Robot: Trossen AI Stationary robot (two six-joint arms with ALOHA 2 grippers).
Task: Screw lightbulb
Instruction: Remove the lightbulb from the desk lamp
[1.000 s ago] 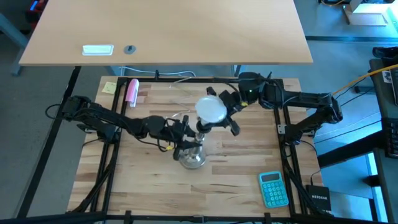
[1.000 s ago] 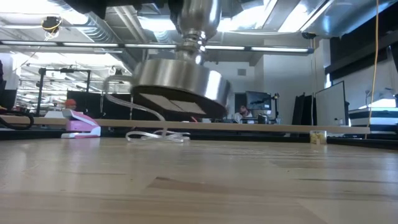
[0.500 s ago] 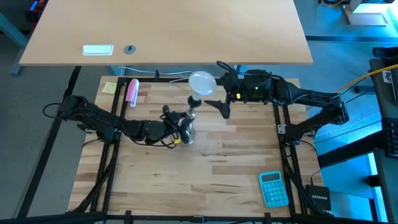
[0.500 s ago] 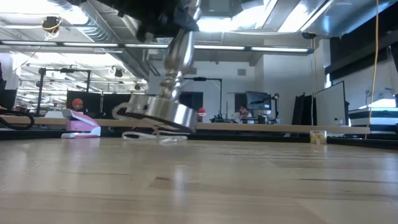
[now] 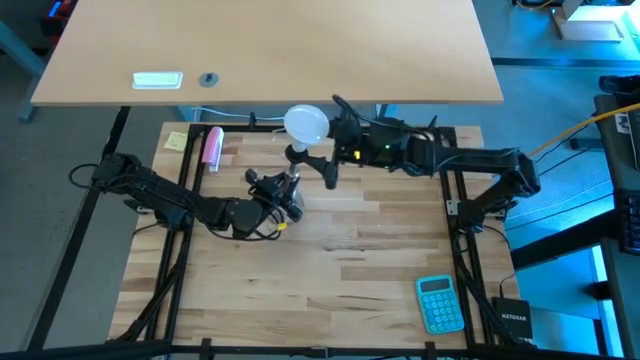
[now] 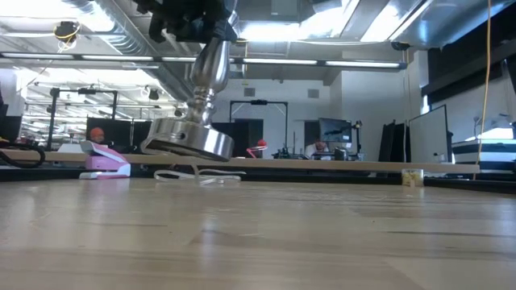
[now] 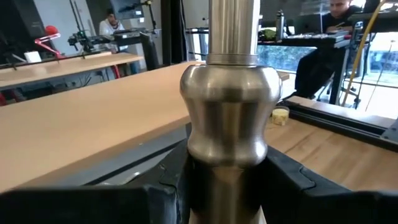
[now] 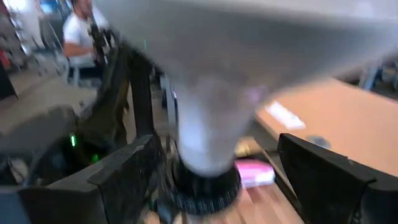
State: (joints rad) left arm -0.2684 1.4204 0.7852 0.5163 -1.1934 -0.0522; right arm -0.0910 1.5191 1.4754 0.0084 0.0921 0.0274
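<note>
Bench [image 5: 330, 270]: pale wood planks in a black frame, a larger plain tan tabletop [image 5: 300, 50] butting its far edge. Room beyond, low view: open workshop with ceiling ducts, strip lights, monitors and stands; seated people show in the wrist views. Stand [image 6: 193, 121]: polished metal, round base and turned stem, tilted and raised off the bench, base edge well clear of the surface; sits toward the far middle of the bench. Bulb [image 5: 306, 124]: white frosted globe narrowing to a neck, seated in the stand's black socket [image 8: 202, 186], lying over toward the far edge of the bench, just beyond the stand. Left hand [image 5: 283, 192]: closed on the stand's stem, fingers [image 7: 124, 199] pressed to either side of the metal. Right hand [image 5: 322, 150]: fingers [image 8: 124, 180] spread wide, one on each side of the bulb's neck, not touching it. Stapler [image 5: 212, 146], pink: left of the stand, near the far left corner. Note [image 5: 177, 141], yellow: beside the stapler. Calculator [image 5: 439, 303], teal: well apart from the stand, near the front right corner. Clear cord [image 6: 197, 175]: coiled on the bench behind the stand.
</note>
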